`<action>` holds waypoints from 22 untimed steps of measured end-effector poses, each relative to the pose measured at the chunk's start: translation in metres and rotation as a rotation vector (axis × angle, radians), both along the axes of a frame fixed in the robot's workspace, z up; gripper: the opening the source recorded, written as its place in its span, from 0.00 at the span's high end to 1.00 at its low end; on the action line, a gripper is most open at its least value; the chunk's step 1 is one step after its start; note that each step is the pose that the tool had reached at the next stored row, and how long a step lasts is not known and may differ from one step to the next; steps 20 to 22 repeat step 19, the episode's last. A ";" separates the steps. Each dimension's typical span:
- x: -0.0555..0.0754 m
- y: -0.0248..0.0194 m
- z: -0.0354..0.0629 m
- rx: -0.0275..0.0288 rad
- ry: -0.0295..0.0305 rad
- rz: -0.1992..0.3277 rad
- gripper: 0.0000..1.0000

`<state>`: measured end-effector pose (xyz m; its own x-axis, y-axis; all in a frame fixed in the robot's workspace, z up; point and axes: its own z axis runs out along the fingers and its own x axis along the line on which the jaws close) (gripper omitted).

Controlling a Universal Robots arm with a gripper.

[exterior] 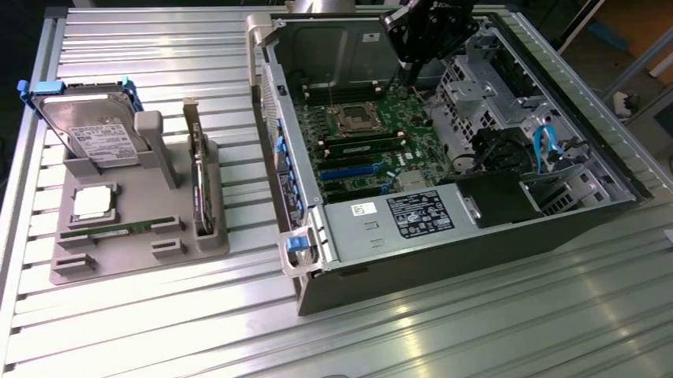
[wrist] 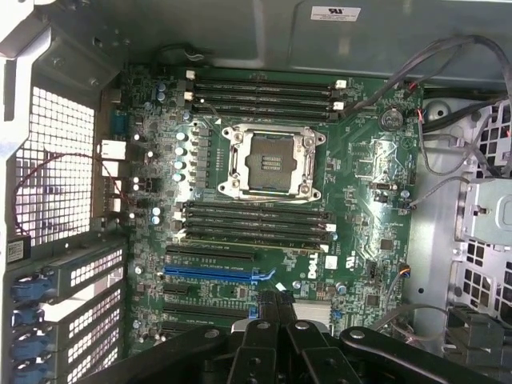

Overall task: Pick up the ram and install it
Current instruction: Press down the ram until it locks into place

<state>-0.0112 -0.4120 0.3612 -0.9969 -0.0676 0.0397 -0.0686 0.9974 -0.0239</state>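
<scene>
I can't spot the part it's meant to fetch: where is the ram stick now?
On the exterior view's left, the ram lies flat in the grey holder, next to the square chip and near the upright card.

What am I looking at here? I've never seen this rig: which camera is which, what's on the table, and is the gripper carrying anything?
One robot arm works over an open computer case. The exterior view comes from a camera off the arm. The wrist view comes from a camera on the arm, looking past the gripper onto the motherboard. In the exterior view the gripper hangs over the case's far end. On the slatted table, toward the exterior view's left, a grey holder carries a hard drive, an expansion card standing on edge, and the ram lying flat. The gripper is shut, and nothing appears to be held.
</scene>
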 end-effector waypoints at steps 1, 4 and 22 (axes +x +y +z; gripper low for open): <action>0.000 0.0000 0.0000 0.0001 -0.0010 0.000 0.89; -0.001 0.0000 0.0000 0.0000 -0.0112 0.000 0.89; -0.002 0.0000 0.0000 0.0113 -0.0183 0.000 0.89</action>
